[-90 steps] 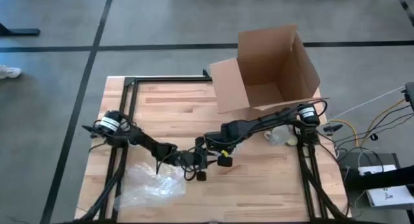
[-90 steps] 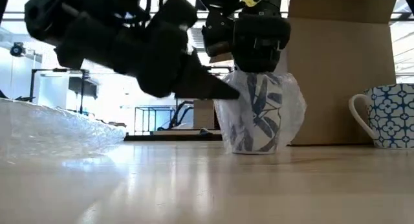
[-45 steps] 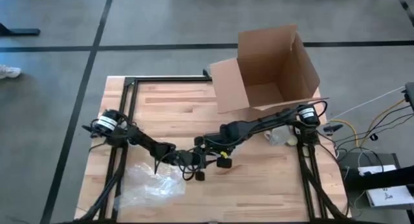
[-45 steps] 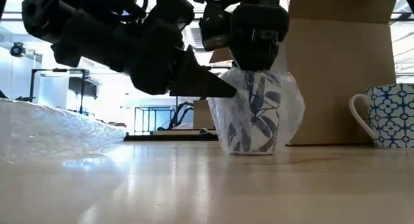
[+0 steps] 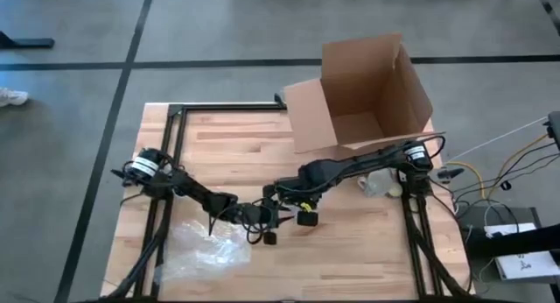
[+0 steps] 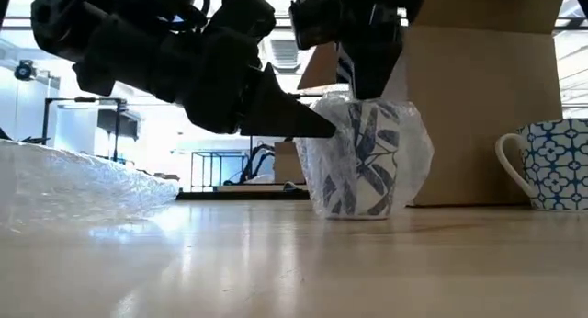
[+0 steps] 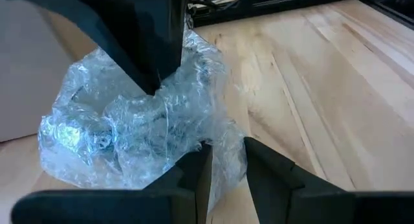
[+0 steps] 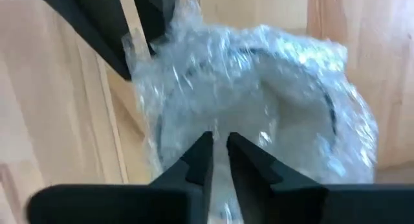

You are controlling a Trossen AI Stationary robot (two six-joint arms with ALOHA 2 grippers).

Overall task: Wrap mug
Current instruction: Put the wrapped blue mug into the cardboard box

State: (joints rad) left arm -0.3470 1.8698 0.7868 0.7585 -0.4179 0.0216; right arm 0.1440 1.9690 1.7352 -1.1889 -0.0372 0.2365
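Note:
A leaf-patterned mug (image 6: pixel 367 171) stands upright on the table, loosely covered in clear bubble wrap (image 7: pixel 123 140). My left gripper (image 6: pixel 317 130) comes at it level from the table's left and is shut on the wrap at the mug's upper side. My right gripper (image 6: pixel 372 84) hangs straight above the mug's mouth (image 8: pixel 259 88), fingers shut and pointing down. In the high view both grippers (image 5: pixel 265 220) (image 5: pixel 296 207) meet mid-table and hide the mug. My left gripper pinches a crumpled edge of the bubble wrap (image 7: pixel 226 149) between its two fingers, coming level from the table's left. The wrap stays slack around the mug, which rests on its base. My right gripper's shut fingertips (image 7: pixel 152 81) dip from above into the crumpled wrap over the mug's mouth. Whether any film lies between them I cannot tell.
A loose sheet of bubble wrap (image 5: pixel 206 250) lies near the table's front left. An open cardboard box (image 5: pixel 367 93) lies at the far right. A second mug with a blue tile pattern (image 6: pixel 551 166) stands in front of it, right of the wrapped one.
My right gripper has risen from low over the mug's top to higher above it, still pointing down. My left gripper has shifted slightly up and to the left, then held still. The wrapped mug has stayed in place.

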